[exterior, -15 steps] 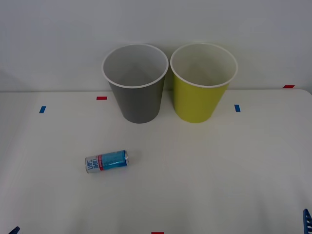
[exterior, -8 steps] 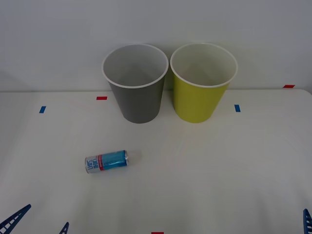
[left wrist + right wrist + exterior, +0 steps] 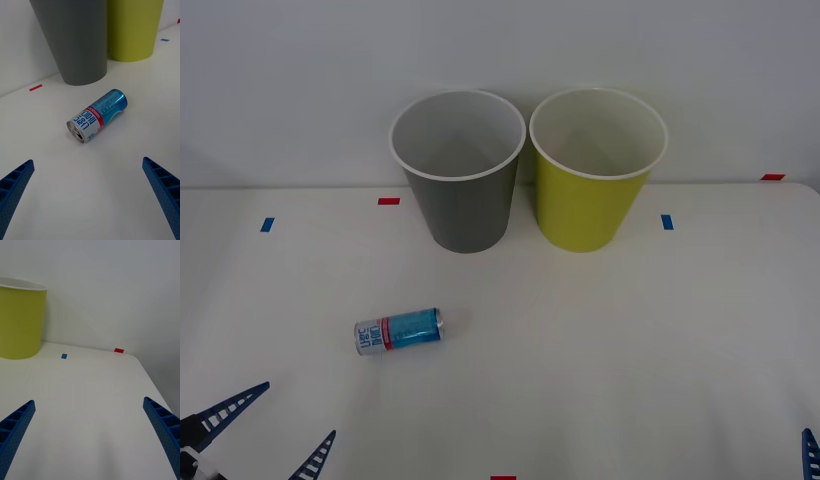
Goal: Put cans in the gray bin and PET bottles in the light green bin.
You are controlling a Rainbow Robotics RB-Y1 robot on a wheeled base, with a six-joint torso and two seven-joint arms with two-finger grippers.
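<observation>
Nothing is sorted yet, as far as I can tell: both bins look empty inside, so the whole job is left. Biggest stuff first: white table [image 3: 630, 350], with the gray bin [image 3: 459, 200] and the light green bin [image 3: 592, 195] standing upright side by side at the back, nearly touching at the rims. Both are tapered with white rims and pale insides.

Left gripper [image 3: 265, 430] sits at the near left corner of the table, fingers spread wide, pointed toward the can but well short of it. Right gripper [image 3: 90, 427] is parked at the near right edge, fingers also apart, holding nothing.

Smallest thing is the can [image 3: 399, 331]. It's lying on its side on the table, in front of and left of the gray bin, well apart from it. Slim, shiny blue body, red band, white label with blue letters, silver ends. No PET bottles around, so the can looks like the one thing to move.
</observation>
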